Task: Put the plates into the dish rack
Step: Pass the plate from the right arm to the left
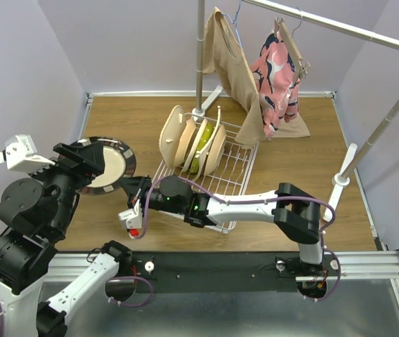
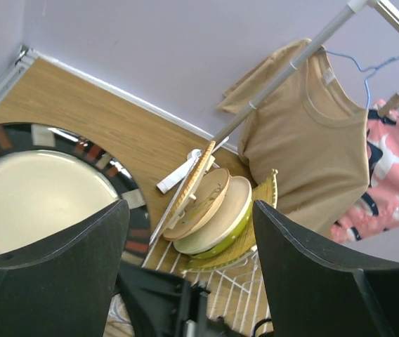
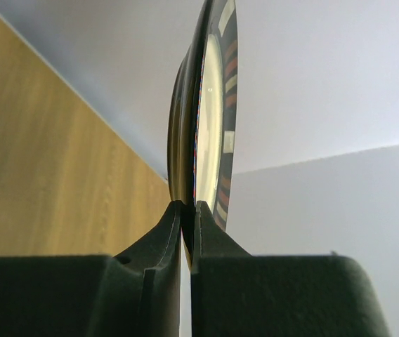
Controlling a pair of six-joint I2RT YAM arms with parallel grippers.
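Right claw [image 3: 187,210]: clenched on the rim of the dark-rimmed plate [image 1: 108,163]. The right wrist view shows that plate edge-on, with both fingers pinching its rim from either side and no gap visible between pad and plate.

Left claw [image 2: 189,210]: released, jaws spread wide and nothing between them. In the left wrist view the plate's cream centre and dark patterned rim sit just behind the left-hand finger. Whether that finger touches the plate cannot be told. In the top view the claw overlaps the plate's left side.

Plate position: near the left edge of the worktop [image 1: 129,119], left of the dish rack [image 1: 238,172] and apart from it. The face is turned mostly upward in the top view. The right arm reaches across in front of the rack's near-left corner to hold the plate at its near-right rim.

Rack: sits mid-worktop, toward the far edge. Its contents are bunched at the far-left end and stand on edge, leaning:
- cream plate [image 1: 173,137], outermost on the left
- lime green plate [image 1: 201,153]
- tan plate [image 1: 216,146]
- a yellow woven piece [image 2: 264,203] behind the green plate, seen in the left wrist view

The near and right parts of the rack show only bare prongs.

Behind the rack a tan shirt [image 1: 238,67] and a pink patterned garment [image 1: 277,74] hang from a rail.
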